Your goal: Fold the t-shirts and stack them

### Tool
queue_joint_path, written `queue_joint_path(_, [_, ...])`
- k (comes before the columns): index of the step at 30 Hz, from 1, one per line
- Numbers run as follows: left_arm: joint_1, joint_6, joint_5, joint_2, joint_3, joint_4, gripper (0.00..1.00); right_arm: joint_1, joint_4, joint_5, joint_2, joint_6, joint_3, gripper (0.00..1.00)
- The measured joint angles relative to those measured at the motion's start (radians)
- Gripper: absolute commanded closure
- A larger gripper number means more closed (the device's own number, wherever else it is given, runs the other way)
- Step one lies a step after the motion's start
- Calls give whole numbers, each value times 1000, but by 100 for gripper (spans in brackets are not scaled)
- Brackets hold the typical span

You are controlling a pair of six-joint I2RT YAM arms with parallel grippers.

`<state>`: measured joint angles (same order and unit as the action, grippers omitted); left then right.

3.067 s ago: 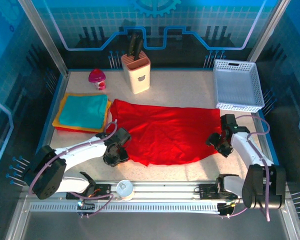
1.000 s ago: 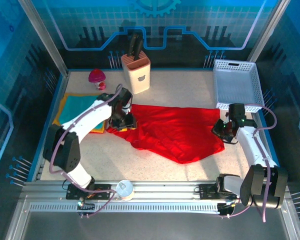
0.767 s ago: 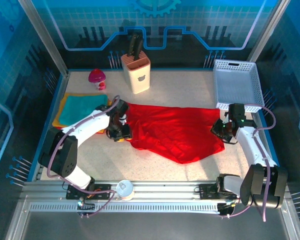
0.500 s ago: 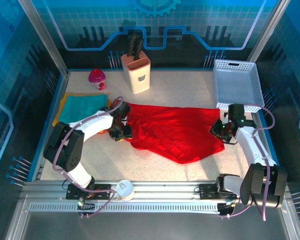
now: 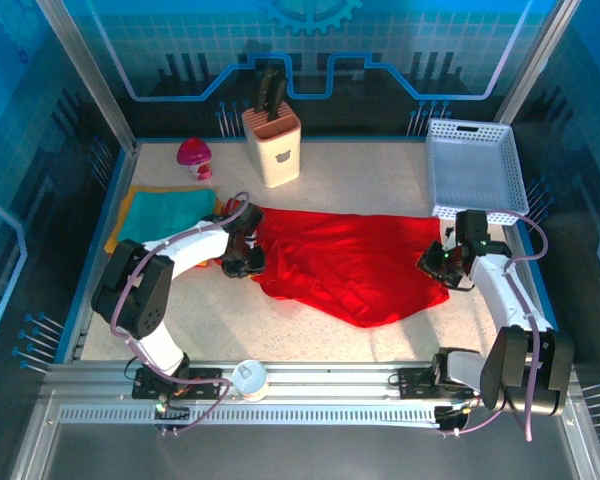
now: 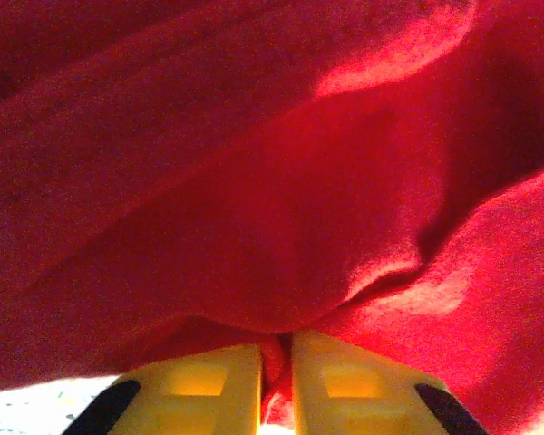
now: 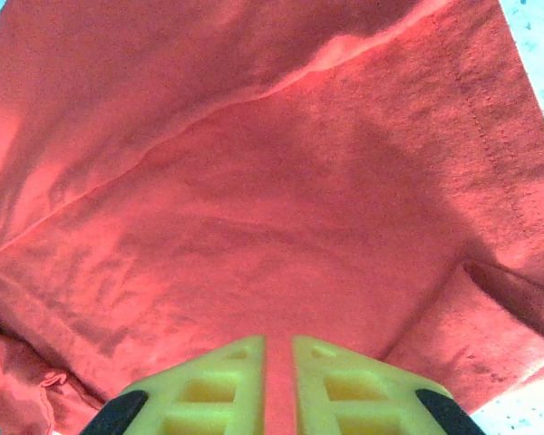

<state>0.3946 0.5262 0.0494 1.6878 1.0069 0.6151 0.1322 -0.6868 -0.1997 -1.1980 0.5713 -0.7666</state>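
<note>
speckled table (image 5: 380, 180), red t-shirt (image 5: 350, 265), white basket (image 5: 475, 165)

Cool blue light tints the overhead view; the counter (image 5: 380, 170) is evenly bright. Wrist views are soft, with dark shadows across the red t-shirt (image 6: 254, 181).

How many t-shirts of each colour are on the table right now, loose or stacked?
Bright red cloth t-shirt, spread out: 1
Folded teal cloth t-shirt: 1
Folded orange cloth t-shirt: 1
Folded yellow cloth t-shirt: 1
Total: 4
</note>
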Motion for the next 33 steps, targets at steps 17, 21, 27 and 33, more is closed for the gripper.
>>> queue_joint_path(17, [0,33,17,-174,-5,143,100,0,-7,1,-13,-15,4,82])
queue_joint_path(21, [0,52,46,-257,-67,178,100,12,-23,46,-13,-10,27,65])
queue_joint_path(27, [0,88,80,-328,-216,196,93,84,-26,95,-7,-5,95,62])
queue_joint_path(33, [0,117,100,-333,-256,190,80,97,-14,94,-50,-5,112,63])
